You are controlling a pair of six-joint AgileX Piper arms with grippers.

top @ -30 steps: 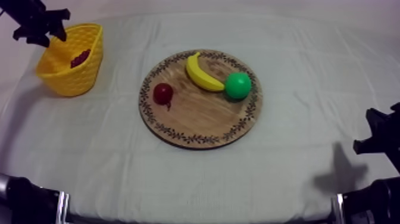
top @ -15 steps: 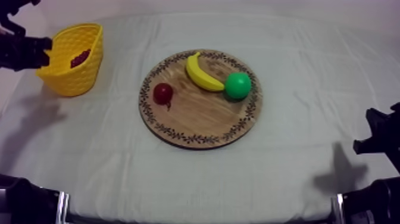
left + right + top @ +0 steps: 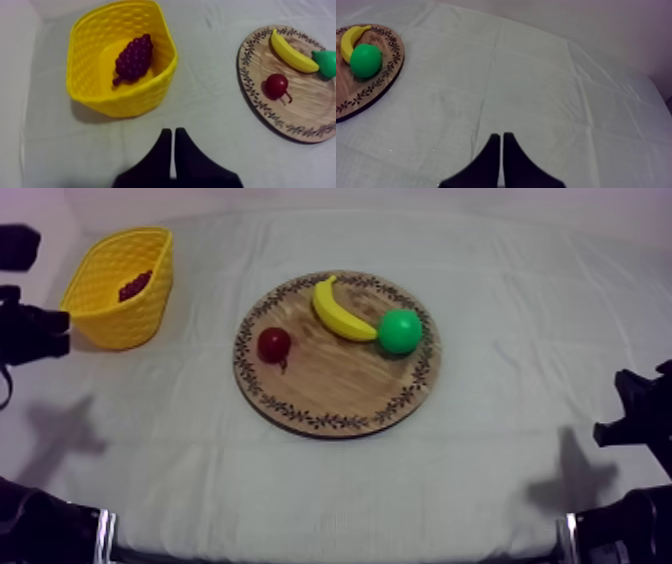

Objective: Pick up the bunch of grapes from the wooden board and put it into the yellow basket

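The bunch of grapes (image 3: 134,59) is lying inside the yellow basket (image 3: 125,100).
The left gripper (image 3: 173,136) is hovering beside it, pinched together on nothing; the right gripper (image 3: 501,140) is likewise sitting pinched together.

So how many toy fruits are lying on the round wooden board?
3: the yellow banana at the far side, the green pear beside its end, the small red fruit nearer the yellow basket. None looks hidden.

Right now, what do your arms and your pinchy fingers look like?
My left gripper and right gripper are all black. Each has two smooth black fingers, wide at the base and tapering to a slim tip. From above, my left arm and right arm are black and chunky too, each with a pale band round it.
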